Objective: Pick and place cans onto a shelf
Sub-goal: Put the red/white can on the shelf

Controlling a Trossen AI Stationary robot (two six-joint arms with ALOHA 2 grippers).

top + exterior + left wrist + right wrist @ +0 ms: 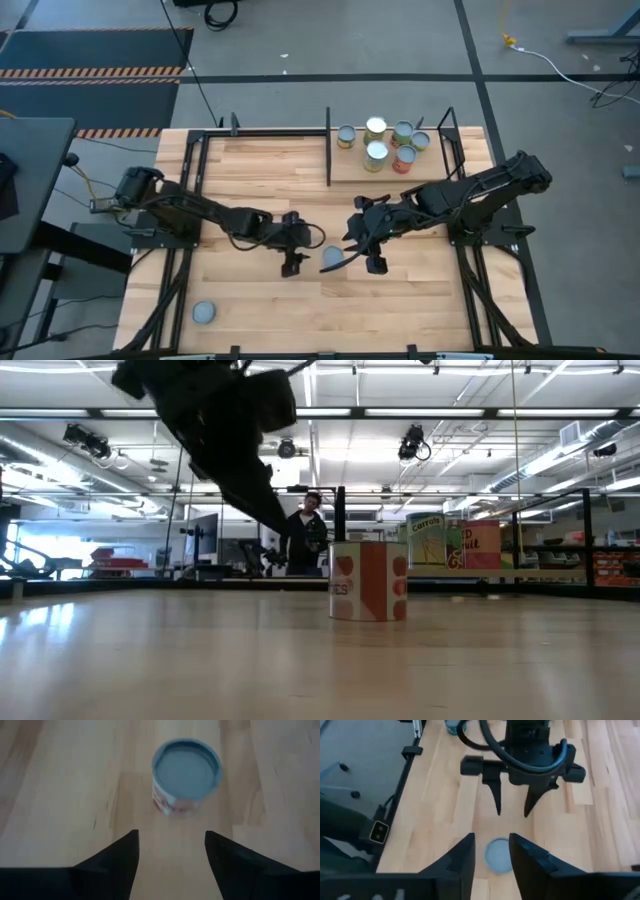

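Observation:
A can [333, 258] with a pale-blue lid and a red-orange and white label [368, 580] stands upright on the tabletop between my two grippers. My left gripper [308, 248] is open just to its left; in the left wrist view [170, 847] the can [186, 772] stands ahead of the fingers. My right gripper [355, 250] is open just to its right and above it; in the right wrist view [492, 852] the can's lid [498, 855] shows in the gap between the fingertips. Neither gripper touches it. Several cans [377, 153] stand on the shelf [440, 165] at the far right.
Another can [204, 313] stands near the table's front left corner. The shelf's black uprights [328, 145] rise behind the grippers. The two grippers face each other closely, the left one [512, 795] showing in the right wrist view. A person [305, 530] stands in the room beyond.

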